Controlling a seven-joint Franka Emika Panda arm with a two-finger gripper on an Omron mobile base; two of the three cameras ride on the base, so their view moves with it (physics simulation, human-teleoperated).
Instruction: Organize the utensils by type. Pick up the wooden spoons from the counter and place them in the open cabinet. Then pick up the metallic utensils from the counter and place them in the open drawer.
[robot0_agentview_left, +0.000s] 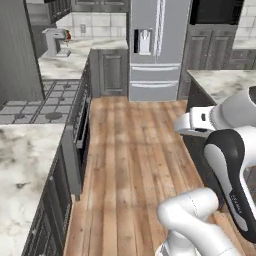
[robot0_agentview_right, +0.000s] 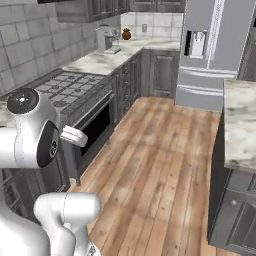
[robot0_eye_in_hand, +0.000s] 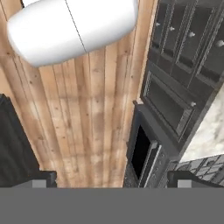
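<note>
My gripper (robot0_eye_in_hand: 117, 179) is open, its two dark fingertips (robot0_eye_in_hand: 41, 178) far apart with nothing between them. It looks down on the wooden floor (robot0_eye_in_hand: 96, 113), beside the oven front (robot0_eye_in_hand: 144, 153). The counter (robot0_agentview_left: 27, 155), white stone with grey and brown veins, lies at the left of the left base view; no utensil shows on the part in sight. A tall dark grey wood-grain panel (robot0_agentview_left: 17, 50), which looks like the open cabinet's door, stands above the stove. The wooden spoons, the metallic utensils and the open drawer are out of view.
A stove (robot0_agentview_left: 45, 102) sits between two stretches of counter, with a coffee machine (robot0_agentview_left: 56, 42) on the far one. A steel fridge (robot0_agentview_left: 157, 50) stands at the back. An island counter (robot0_agentview_right: 240, 125) bounds the right side. The wooden floor between them is wide.
</note>
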